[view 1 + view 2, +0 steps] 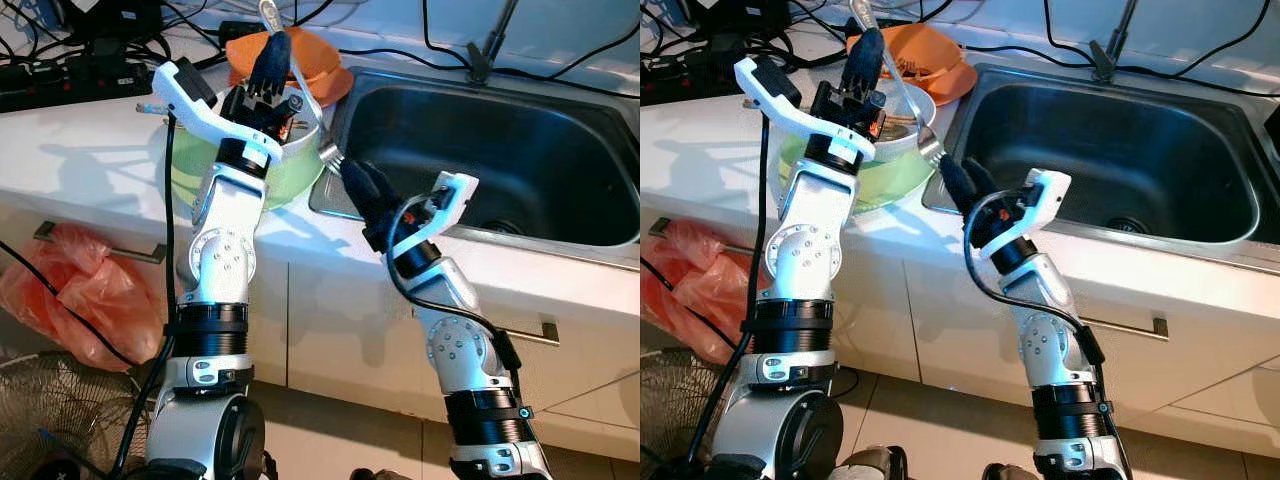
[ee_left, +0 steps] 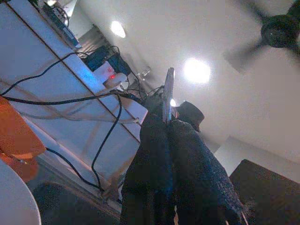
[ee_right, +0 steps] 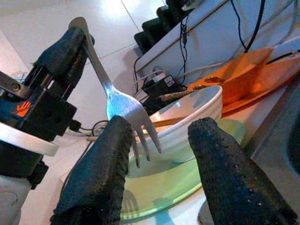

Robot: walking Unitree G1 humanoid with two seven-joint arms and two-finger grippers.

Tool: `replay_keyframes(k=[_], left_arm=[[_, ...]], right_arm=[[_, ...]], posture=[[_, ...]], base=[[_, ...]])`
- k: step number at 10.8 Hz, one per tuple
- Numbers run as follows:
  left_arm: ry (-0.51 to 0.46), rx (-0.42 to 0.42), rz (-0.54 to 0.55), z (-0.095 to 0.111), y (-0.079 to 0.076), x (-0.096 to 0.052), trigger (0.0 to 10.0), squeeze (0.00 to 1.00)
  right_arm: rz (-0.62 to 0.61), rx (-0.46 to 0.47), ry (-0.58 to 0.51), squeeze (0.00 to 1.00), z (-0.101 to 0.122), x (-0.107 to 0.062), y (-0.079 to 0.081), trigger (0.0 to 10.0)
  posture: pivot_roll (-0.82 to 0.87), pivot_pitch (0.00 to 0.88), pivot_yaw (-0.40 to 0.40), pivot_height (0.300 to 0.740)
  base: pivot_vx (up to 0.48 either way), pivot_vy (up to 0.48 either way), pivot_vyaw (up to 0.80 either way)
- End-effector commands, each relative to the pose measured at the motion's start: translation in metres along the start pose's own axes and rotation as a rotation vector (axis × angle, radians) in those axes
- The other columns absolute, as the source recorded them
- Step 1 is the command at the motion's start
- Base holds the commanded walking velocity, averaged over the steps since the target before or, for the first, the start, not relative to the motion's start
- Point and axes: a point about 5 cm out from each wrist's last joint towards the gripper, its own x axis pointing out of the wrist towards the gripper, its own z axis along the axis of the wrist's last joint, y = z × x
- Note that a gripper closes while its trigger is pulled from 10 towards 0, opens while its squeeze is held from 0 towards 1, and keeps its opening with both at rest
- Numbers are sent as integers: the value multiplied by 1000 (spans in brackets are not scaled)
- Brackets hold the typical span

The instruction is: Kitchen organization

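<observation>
My left gripper [image 1: 866, 52] is clamped on the handle of a metal fork [image 1: 902, 98], fingers pressed together near its upper end, held high above the white bowl [image 3: 192, 117]; my right gripper [image 3: 159, 154] stands with its fingers apart, one on either side of the tines, which hang between them without my being able to say they touch; the fork slopes down from my left towards my right, tines lowest, over the counter edge between the bowl and the steel sink [image 1: 500, 160].

This looks to me like a handover from one gripper to the other, probably so the fork can go to the sink side; to do it well I should bring the right fingers up onto the neck or lower handle rather than the tines, since the prongs are thin and smooth and likely to twist in the pads; I should close firmly and only then let the left go; the two must not pull against each other, or the fork may spring loose.

The white bowl sits in a pale green bowl [image 1: 195, 170], with an orange dish [image 1: 320, 75] behind; a dropped fork could strike them or slide into the sink, so I keep the exchange slow and level.
</observation>
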Motion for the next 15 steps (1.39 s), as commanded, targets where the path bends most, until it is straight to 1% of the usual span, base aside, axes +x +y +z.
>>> replay_keyframes(k=[1,2,5,8,12,14,15], left_arm=[[6,-48,-36,-10,-10,-1,10000,0],[6,-49,-39,-10,-11,-1,10000,0],[-6,-49,-50,-8,-11,0,10000,0],[21,-31,-54,-14,-11,-2,10000,0],[39,8,-50,-17,-9,-3,10000,0],[76,49,-62,-21,-8,-4,10000,0],[113,65,-74,-26,-9,-5,10000,1000]], right_arm=[[3,10,-10,0,2,-2,1,4510],[11,19,-13,0,3,-2,1,0],[24,36,-12,0,3,-2,2,0],[25,58,-28,0,6,-2,3,0],[33,101,-54,0,9,-2,3,0],[26,118,-68,0,11,-3,1,0],[24,121,-71,0,12,-3,0,0]], posture=[[133,112,-29,740],[134,112,-29,740],[133,108,-30,740],[130,105,-30,740],[132,107,-30,740],[132,109,-29,740],[135,110,-29,740]], base=[[0,0,0],[0,0,0],[0,0,0],[0,0,0],[0,0,0],[0,0,0],[0,0,0]])
